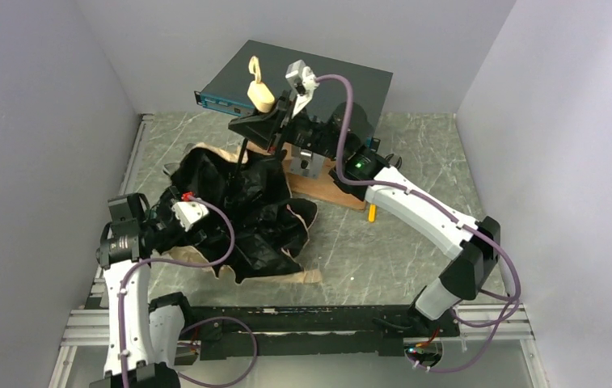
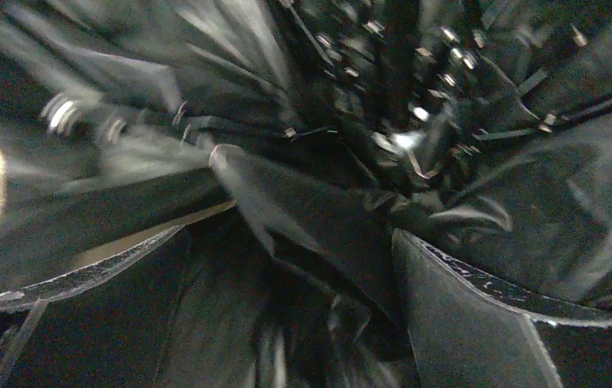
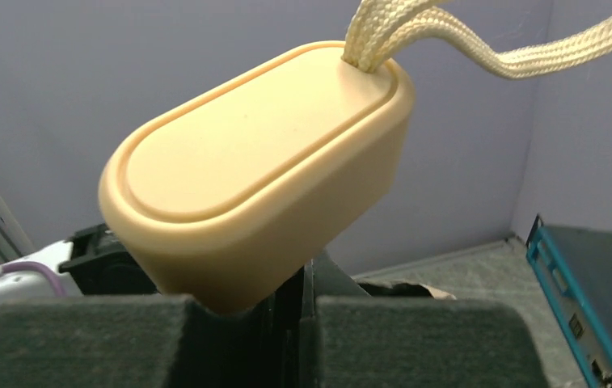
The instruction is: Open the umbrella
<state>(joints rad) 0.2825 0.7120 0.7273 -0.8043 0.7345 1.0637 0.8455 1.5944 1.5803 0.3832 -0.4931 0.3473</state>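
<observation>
The umbrella lies with its black underside (image 1: pixel 246 210) up and tan canopy edges showing. Its thin black shaft (image 1: pixel 243 158) rises to the cream handle (image 1: pixel 260 97). My right gripper (image 1: pixel 276 121) is shut on the shaft just under the handle; in the right wrist view the handle (image 3: pixel 254 170) and its woven strap (image 3: pixel 480 48) sit right above the closed gripper (image 3: pixel 306 303). My left gripper (image 1: pixel 175 212) is pushed into the canopy's left side. In the blurred left wrist view this gripper (image 2: pixel 314 218) has its fingers (image 2: pixel 464 323) apart, with black fabric folds and metal ribs (image 2: pixel 415 113) between and ahead.
A flat grey-teal switch box (image 1: pixel 310 81) stands at the back, also at the right of the right wrist view (image 3: pixel 601 299). A wooden board (image 1: pixel 327 187) carrying a grey block (image 1: pixel 306 162) lies under the right arm, with a small yellow piece (image 1: pixel 372 212) beside it. Walls enclose three sides.
</observation>
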